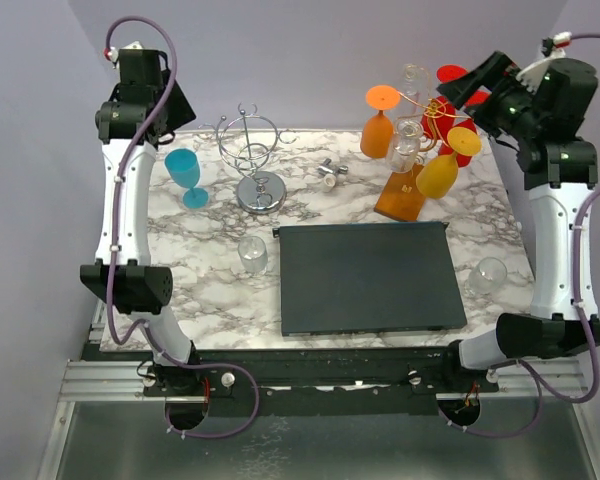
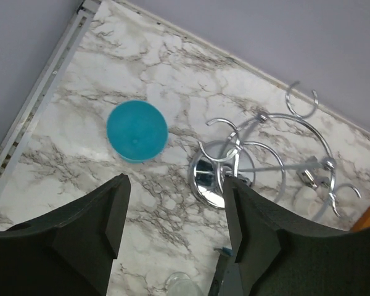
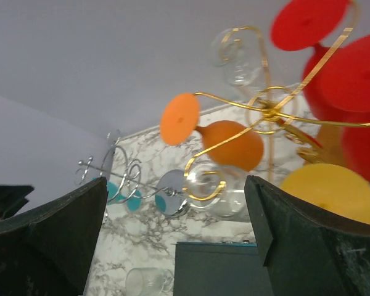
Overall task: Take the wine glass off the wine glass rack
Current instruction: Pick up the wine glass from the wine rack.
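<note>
The wine glass rack (image 1: 400, 196) stands at the back right, an orange-brown wooden base with gold wire hooks (image 3: 266, 111). Upside down on the hooks hang an orange wine glass (image 1: 378, 126), a yellow one (image 1: 439, 172), red ones (image 1: 442, 116) and clear ones (image 1: 406, 150). My right gripper (image 1: 462, 88) hovers open just right of the rack, level with the hooks; the clear glass (image 3: 213, 185) and the orange glass (image 3: 229, 145) show between its fingers, apart from them. A teal wine glass (image 1: 186, 176) stands upright on the table at the left. My left gripper (image 2: 172, 213) is open and empty high above it.
A silver chrome wire stand (image 1: 253, 168) sits beside the teal glass. A dark flat tray (image 1: 370, 276) lies at the centre front. Clear cups stand left of the tray (image 1: 253, 255) and at its right (image 1: 488, 275). A small metal piece (image 1: 331, 172) lies behind the tray.
</note>
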You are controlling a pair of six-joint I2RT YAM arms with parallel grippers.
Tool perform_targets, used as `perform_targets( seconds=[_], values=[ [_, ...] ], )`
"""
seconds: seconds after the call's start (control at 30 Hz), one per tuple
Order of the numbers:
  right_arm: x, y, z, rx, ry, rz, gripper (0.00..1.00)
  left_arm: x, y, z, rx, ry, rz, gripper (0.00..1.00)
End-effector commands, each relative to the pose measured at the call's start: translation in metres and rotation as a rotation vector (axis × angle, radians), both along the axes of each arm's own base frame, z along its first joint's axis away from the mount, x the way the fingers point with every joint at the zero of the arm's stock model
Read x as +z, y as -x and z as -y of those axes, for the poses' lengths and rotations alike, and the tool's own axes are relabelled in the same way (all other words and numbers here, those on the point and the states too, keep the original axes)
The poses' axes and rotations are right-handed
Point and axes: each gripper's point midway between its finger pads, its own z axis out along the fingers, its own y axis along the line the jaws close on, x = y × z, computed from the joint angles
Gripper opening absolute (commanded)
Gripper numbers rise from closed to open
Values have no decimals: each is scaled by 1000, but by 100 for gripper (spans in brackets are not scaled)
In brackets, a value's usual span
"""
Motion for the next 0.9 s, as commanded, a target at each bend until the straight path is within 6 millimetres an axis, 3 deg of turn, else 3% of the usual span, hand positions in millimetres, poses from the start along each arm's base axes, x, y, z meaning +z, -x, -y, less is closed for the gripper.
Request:
perform_targets(
  seconds=[0.0,0.2,0.33,0.57,0.67,0.87],
  values=[
    [-11,15,36,31,-87,-32,100,26,20,58,-94,-15,87,69],
    [-40,32,85,-82,-146,-74,100,43,55,130,-262,48,168,74],
    [-72,44,111,-97,-267,-115,98,41,79,176,-390,101,185,78],
    [-93,54,107,-27,-384,-98,92,5,125,247,-617,216,139,87],
    [-98,52,104,9,-433,-96,87,-11,141,266,-689,258,116,90],
    [-102,41,109,3,-467,-96,74,-27,159,274,-753,307,101,92]
  ],
)
